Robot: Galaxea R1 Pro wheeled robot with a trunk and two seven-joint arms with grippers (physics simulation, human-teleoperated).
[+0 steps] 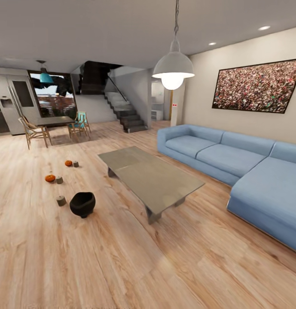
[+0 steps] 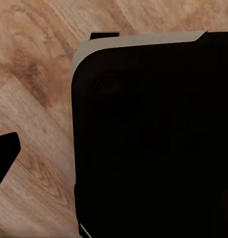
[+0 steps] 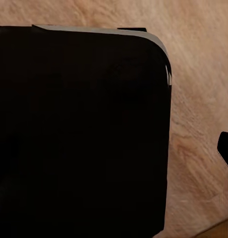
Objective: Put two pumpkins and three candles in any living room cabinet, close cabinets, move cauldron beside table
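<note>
On the wooden floor at the left of the head view lie two orange pumpkins (image 1: 68,163) (image 1: 50,178). A stubby grey candle stands beside each of them (image 1: 75,164) (image 1: 59,180), and a third candle (image 1: 61,200) stands nearer to me. The black cauldron (image 1: 82,204) sits on the floor just right of that third candle, left of the low coffee table (image 1: 153,179) and apart from it. The cabinet is out of view. A dark finger-like tip (image 2: 4,153) shows at the edge of the left wrist view, another (image 3: 226,148) in the right wrist view; their state is unclear.
A blue corner sofa (image 1: 233,159) runs along the right wall beyond the table. A dining table with chairs (image 1: 55,124) and a staircase (image 1: 124,109) stand at the back. Both wrist views look down on my black base (image 2: 153,139) over the floor.
</note>
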